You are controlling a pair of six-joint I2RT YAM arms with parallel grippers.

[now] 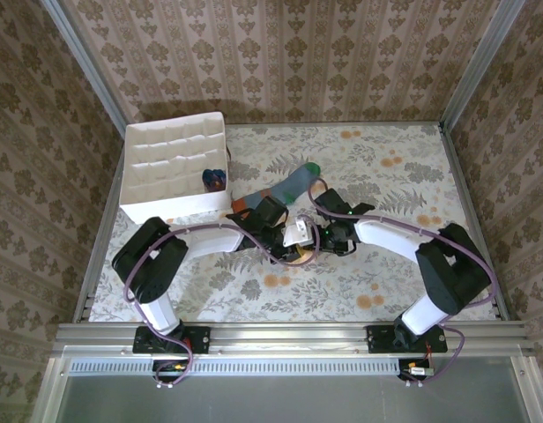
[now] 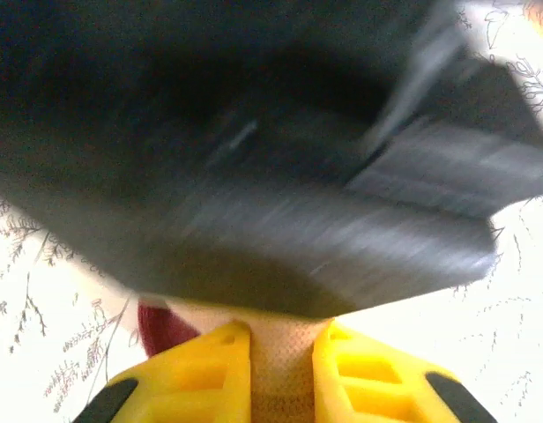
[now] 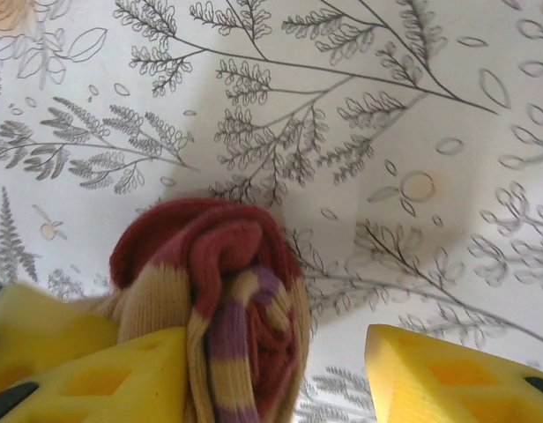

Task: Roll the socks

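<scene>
We see the left fingers (image 2: 201,374) clenched on the peach sock (image 3: 227,291), its fabric pinched tight between them. The right fingers (image 3: 448,379) stand spread and released, with the maroon-striped roll resting on the desk (image 1: 386,176) against one of them, clear of the other. Beyond the arms we spot the grey-blue sock (image 1: 289,187) lying flat, its cuff end just beside the white box (image 1: 170,207).

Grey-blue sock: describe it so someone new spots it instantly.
Start at the white partitioned box in the far-left corner of the table. Just right of its near corner, the grey-blue sock lies flat and diagonal. Its green toe, orange cuff and unrolled state set it apart from the rolled peach sock.
</scene>
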